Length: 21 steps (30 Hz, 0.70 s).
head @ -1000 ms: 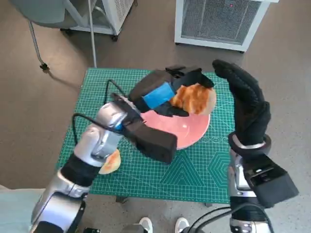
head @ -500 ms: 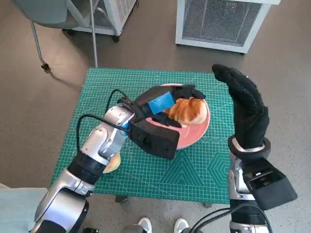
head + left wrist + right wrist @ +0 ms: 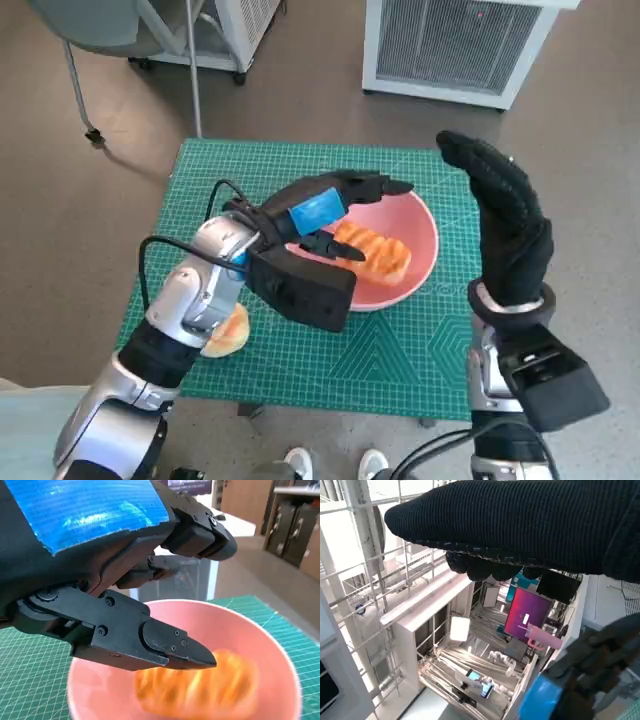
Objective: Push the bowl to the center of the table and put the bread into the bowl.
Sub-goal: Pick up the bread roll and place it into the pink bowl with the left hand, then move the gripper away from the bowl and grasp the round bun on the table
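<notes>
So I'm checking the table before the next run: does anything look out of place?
One thing: a second piece of bread lies on the green mat outside the pink bowl, partly hidden under the left forearm. The other bread sits inside the bowl.

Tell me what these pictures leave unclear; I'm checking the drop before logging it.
- Bread in the pink bowl: blurred in the left wrist view.
- Orange item near the table edge: partly hidden by the left forearm, head view.
- Right hand: fingers partly hidden in the right wrist view.
</notes>
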Each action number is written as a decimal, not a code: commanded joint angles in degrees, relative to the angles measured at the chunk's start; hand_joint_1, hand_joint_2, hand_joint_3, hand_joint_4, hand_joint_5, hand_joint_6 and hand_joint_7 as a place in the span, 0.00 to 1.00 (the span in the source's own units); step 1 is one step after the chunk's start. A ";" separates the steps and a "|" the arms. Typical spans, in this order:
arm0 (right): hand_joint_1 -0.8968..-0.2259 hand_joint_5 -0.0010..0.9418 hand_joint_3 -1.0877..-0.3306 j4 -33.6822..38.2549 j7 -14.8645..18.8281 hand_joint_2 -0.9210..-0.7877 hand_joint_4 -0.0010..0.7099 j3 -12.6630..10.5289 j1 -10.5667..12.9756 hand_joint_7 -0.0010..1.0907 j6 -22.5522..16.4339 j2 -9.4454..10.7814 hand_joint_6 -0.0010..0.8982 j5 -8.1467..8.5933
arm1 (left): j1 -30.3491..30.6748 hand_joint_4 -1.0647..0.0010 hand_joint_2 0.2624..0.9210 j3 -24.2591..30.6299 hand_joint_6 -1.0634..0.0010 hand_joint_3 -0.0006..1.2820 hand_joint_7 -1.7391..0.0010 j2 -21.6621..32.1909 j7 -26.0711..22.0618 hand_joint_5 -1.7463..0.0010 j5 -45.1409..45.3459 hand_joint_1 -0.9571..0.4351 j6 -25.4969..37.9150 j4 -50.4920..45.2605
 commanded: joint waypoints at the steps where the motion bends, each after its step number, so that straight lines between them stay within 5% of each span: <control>1: 0.61 0.03 0.38 0.89 -0.26 0.00 0.40 0.24 0.41 0.64 0.09 0.44 0.00 -0.64 | 3.75 0.90 0.90 4.67 0.72 0.00 0.95 3.38 -2.41 1.00 -3.89 0.50 0.58 -7.84; 21: 0.62 0.03 0.38 -1.19 0.37 0.00 0.40 0.79 1.64 0.63 1.14 0.76 0.00 0.55 | 23.97 0.91 0.87 25.16 0.71 0.00 0.97 20.62 -9.79 1.00 -16.85 0.51 -0.77 -24.29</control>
